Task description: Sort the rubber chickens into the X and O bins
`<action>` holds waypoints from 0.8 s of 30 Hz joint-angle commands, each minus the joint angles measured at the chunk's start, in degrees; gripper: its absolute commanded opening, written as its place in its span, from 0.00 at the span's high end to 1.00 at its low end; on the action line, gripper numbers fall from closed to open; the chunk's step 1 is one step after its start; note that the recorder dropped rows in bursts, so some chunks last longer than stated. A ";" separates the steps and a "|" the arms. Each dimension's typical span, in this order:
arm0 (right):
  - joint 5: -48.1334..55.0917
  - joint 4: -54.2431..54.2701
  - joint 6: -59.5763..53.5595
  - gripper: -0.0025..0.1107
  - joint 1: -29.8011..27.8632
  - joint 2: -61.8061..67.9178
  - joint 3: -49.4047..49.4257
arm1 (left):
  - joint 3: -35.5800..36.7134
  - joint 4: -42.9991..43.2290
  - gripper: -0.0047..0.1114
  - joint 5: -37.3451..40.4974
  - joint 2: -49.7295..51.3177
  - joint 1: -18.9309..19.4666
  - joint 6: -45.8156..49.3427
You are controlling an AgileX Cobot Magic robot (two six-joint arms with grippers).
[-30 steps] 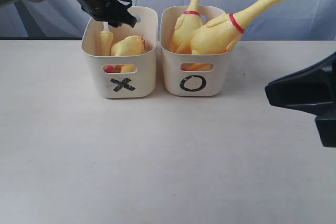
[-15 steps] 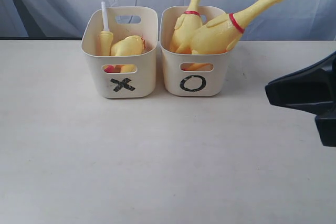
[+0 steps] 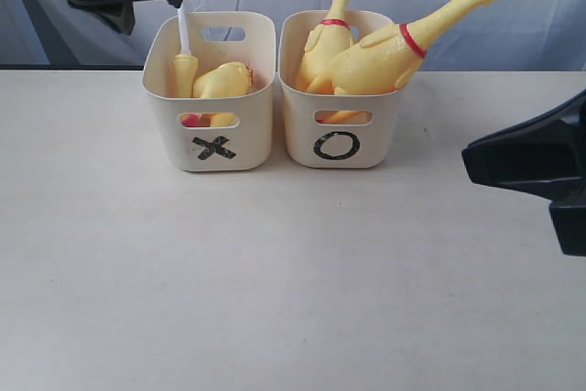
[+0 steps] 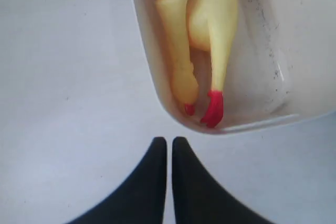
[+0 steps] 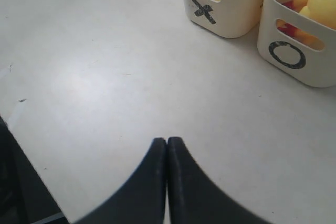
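On a pale table (image 3: 293,299) before a grey curtain (image 3: 513,34), the neck piece (image 3: 184,70) is stood upright in the X bin (image 3: 165,135), near the left gripper (image 4: 169,145). Whole chickens (image 3: 375,57) are leaned in the O bin (image 3: 302,135). The jaws of the left gripper and of the right gripper (image 5: 167,145), which is well apart from the bins, are pressed together and empty.

We log: X bin (image 3: 163,139) & O bin (image 3: 298,139), cream plastic, smooth, semi-matt; X bin's inside scuffed w/ dark specks. Also rubber chickens (image 3: 371,66), yellow rubber, smooth, slight sheen. Table (image 3: 275,281), matt off-white. Backdrop (image 3: 558,16), pale cloth, creased.
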 commanded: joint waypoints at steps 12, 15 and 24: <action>-0.39 0.07 -0.17 0.98 0.20 -0.39 0.24 | 16.83 -0.82 0.92 5.44 -21.84 -4.06 -0.95; -0.39 0.07 -0.17 0.98 0.20 -0.39 0.24 | 16.83 -0.58 0.92 5.44 -24.08 -4.06 -0.95; -0.26 0.09 -0.17 0.98 0.20 -0.39 0.24 | 16.83 0.48 0.92 5.44 -26.01 -4.06 -0.95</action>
